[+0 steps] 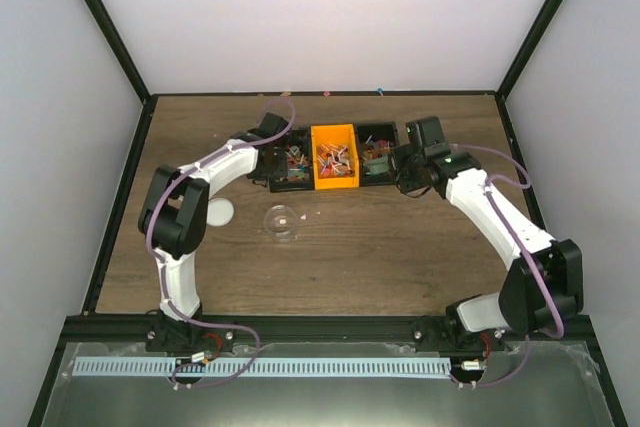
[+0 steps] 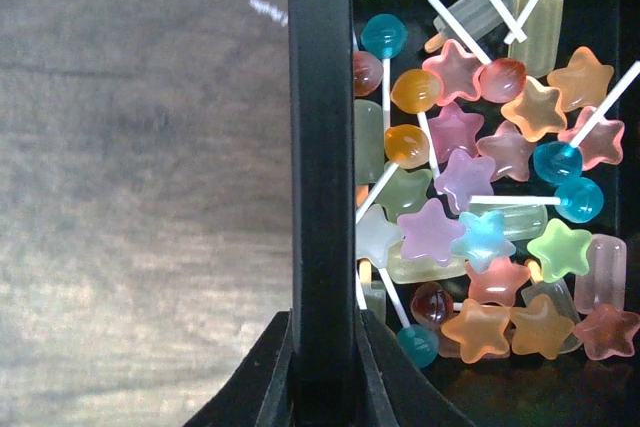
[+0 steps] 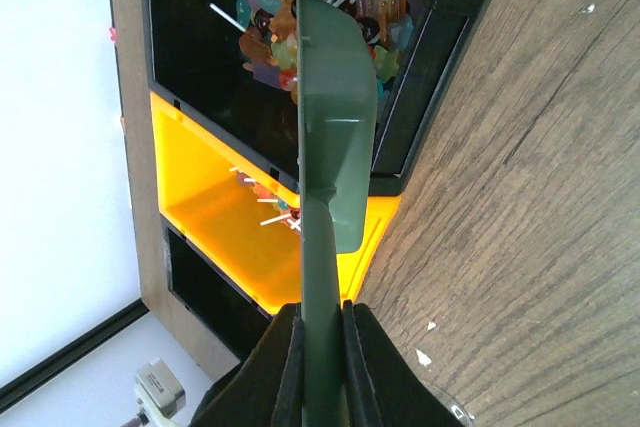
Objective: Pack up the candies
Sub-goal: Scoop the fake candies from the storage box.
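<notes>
The candies are small translucent stars, blocks and ball lollipops on white sticks in mixed colours; they lie in three bins side by side. My left gripper (image 1: 268,137) (image 2: 322,332) is shut on the left wall (image 2: 320,147) of the left black bin (image 1: 268,175), with candies (image 2: 470,227) piled just right of it. My right gripper (image 1: 412,169) (image 3: 322,322) is shut on the handle of the green scoop (image 3: 335,127). The scoop's bowl reaches over the candies (image 3: 270,42) in the right black bin (image 1: 390,135).
The orange bin (image 1: 335,135) (image 3: 200,217) stands between the two black ones and holds candies too. A small clear round jar (image 1: 282,221) stands open in front of the bins, its lid (image 1: 218,212) to its left. A few bits lie on the wood near the jar.
</notes>
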Tool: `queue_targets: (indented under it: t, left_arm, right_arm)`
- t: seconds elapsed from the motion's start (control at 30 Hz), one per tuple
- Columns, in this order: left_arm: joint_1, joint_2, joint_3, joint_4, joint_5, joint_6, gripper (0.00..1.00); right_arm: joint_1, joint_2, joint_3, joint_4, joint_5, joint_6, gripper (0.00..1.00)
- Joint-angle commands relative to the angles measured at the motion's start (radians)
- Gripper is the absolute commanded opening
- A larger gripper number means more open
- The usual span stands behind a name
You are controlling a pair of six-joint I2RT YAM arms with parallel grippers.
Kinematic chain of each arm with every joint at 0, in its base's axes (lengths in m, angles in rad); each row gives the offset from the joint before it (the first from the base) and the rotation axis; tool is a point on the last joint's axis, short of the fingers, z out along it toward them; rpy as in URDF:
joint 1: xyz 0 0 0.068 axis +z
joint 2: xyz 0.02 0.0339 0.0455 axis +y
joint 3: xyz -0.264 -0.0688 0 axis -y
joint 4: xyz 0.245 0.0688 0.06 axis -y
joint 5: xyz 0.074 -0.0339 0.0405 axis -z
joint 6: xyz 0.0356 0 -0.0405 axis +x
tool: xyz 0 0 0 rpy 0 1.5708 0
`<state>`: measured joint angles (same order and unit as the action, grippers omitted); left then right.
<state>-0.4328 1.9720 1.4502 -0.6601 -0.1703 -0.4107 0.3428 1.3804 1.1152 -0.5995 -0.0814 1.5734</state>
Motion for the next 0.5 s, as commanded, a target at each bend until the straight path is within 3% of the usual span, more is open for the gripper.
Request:
queue_targets:
  t: [0.0, 0.47]
  left_arm:
    - [-0.024, -0.055, -0.043, -0.043, 0.015, -0.078, 0.14]
    - [-0.061, -0.065, -0.077, -0.081, 0.019, -0.155, 0.04]
  right_arm:
    - [-0.004, 0.023, 0.078, -0.109, 0.035, 0.024, 0.01]
    - [-0.003, 0.227, 0.321, -0.410, -0.003, 0.064, 0.01]
